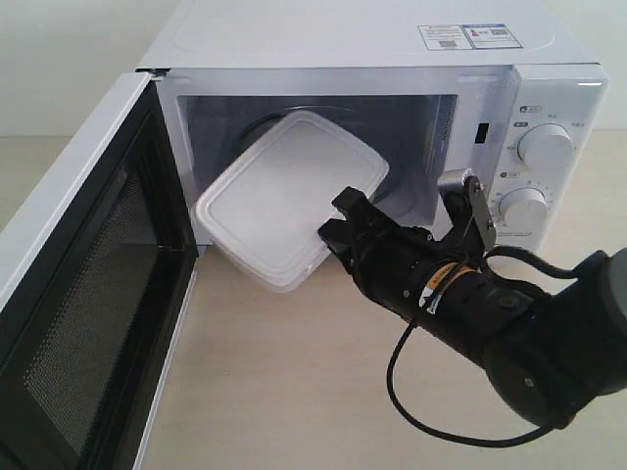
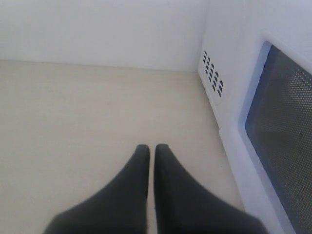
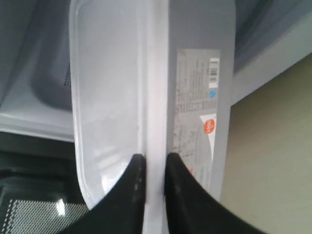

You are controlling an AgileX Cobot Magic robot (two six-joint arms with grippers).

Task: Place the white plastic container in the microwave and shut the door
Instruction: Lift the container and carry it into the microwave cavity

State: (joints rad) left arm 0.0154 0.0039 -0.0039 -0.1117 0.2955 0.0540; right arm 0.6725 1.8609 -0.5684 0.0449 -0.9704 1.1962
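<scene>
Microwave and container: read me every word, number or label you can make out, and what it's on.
"1000": orange circle of the label on the container; its other print is too small to read.
Stickers on top of the microwave: too small to read.
Markings by the dials: too blurred to read.

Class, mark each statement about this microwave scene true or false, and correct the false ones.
1. The door of the microwave stands open. True.
2. The white plastic container lies flat on the turntable. False: it is tilted at the opening, held up.
3. The right gripper grips the container's rim. True.
4. The left gripper holds the door handle. False: it is shut on nothing, above the tabletop.
</scene>
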